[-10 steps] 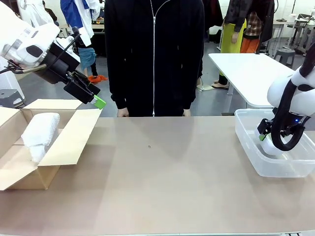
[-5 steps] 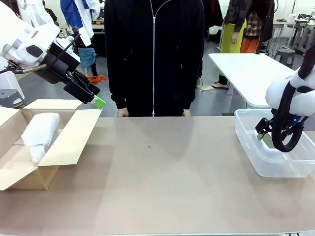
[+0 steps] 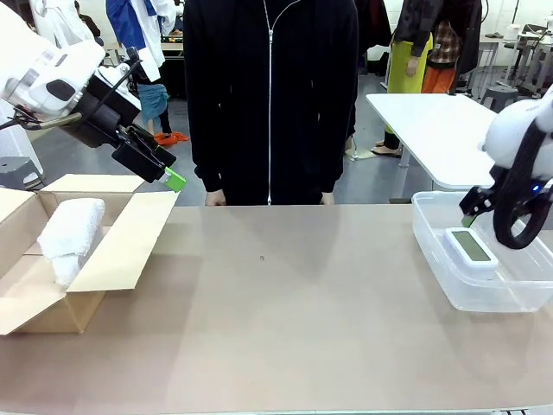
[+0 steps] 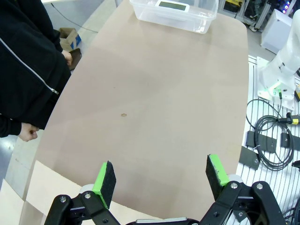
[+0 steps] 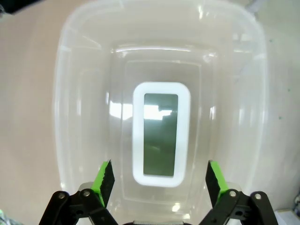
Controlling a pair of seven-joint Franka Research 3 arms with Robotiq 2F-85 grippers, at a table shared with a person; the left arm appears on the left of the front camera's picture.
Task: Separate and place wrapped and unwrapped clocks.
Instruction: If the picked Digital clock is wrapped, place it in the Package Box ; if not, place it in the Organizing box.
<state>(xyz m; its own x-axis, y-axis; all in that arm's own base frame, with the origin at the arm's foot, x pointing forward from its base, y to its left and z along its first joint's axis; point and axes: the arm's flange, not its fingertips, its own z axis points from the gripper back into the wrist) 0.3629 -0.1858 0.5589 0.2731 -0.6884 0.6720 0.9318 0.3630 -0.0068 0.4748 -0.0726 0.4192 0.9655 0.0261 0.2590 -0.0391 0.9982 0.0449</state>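
Clock [image 5: 161,134] lies screen-up in the bin [image 3: 435,251] at right (right gripper [image 5: 159,179] spread wide above it); left gripper [image 4: 161,179] wide too.

I see the bare clock [image 5: 161,134], white with a grey screen, lying flat, screen up, on the floor of the clear tub [image 3: 436,259]. A wrapped bundle [image 3: 69,226] leans tilted inside the open carton [image 3: 121,251].

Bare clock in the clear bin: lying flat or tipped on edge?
Flat. The bare clock lies screen-up on the floor of the clear bin, and the open right gripper is above it, not touching.
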